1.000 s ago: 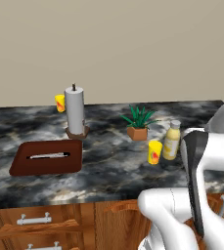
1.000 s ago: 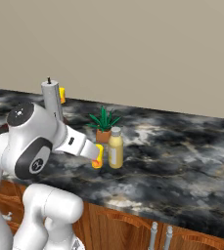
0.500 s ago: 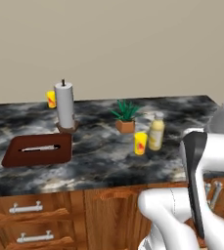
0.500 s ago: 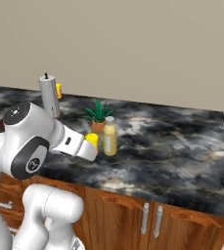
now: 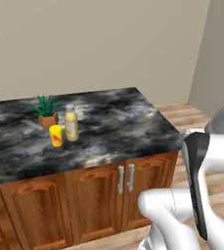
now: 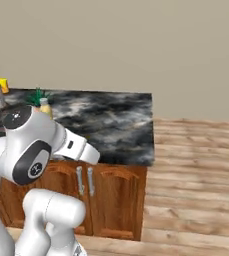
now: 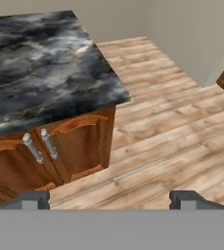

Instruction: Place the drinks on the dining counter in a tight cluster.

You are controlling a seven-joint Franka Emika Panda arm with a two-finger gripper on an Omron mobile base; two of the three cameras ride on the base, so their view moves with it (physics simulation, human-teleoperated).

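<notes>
one juice bottle (image 5: pixel 72 124) stands on the counter (image 5: pixel 118 117), far from the released, empty hand (image 7: pixel 108 197); next, fetch another drink.

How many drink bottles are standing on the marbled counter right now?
1: the yellow juice bottle stands near the counter's left part, right of a small yellow cup and in front of the potted plant. Others may be out of frame.

Black-and-grey marbled stone counter top (image 5: pixel 108 122) over brown wooden cabinets (image 5: pixel 94 200); yellow juice bottle with white cap (image 5: pixel 71 123); small yellow cup (image 5: pixel 56 135); beige wall (image 5: pixel 99 44).
</notes>
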